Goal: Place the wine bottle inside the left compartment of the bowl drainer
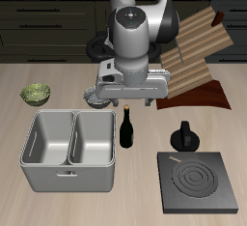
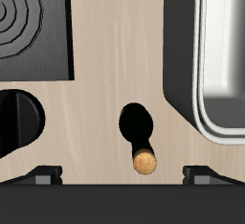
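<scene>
Approach step: the end effector (image 1: 126,98), fingers spread and empty, hovers above the slim near-black glossy wine bottle (image 1: 126,128) standing upright just beside the light-grey metallic bowl drainer (image 1: 70,175); descent and closure at the neck come next.

The wine bottle (image 1: 126,128) stands upright on the table (image 1: 58,75), just beside the bowl drainer (image 1: 69,177) and between it and the kettle (image 1: 183,137), apart from both as far as the wrist view shows. The stove plate (image 1: 198,183) lies nearer the table's front edge than the kettle, and a small bowl (image 1: 36,94) sits behind the drainer. The gripper (image 1: 125,100) hangs over the bottle, seemingly just behind it.
</scene>
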